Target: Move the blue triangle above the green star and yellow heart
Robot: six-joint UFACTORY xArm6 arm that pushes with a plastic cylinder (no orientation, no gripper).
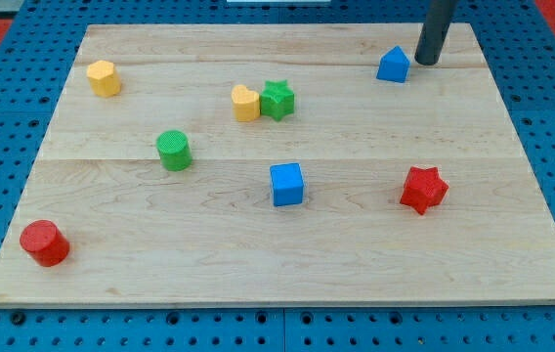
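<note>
The straight dark rod [438,29] comes down from the view's top edge, leaning slightly; my tip [425,61] rests low on the surface.

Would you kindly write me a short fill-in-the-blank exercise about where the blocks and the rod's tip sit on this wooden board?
1. My tip is just to the view's ____ of the blue triangle block.
2. The green star block touches the yellow ____ block.
3. The red cylinder block sits near the board's bottom-____ corner.
4. The blue cube block lies to the view's left of the red ____ block.

Missing words: right; heart; left; star
</note>
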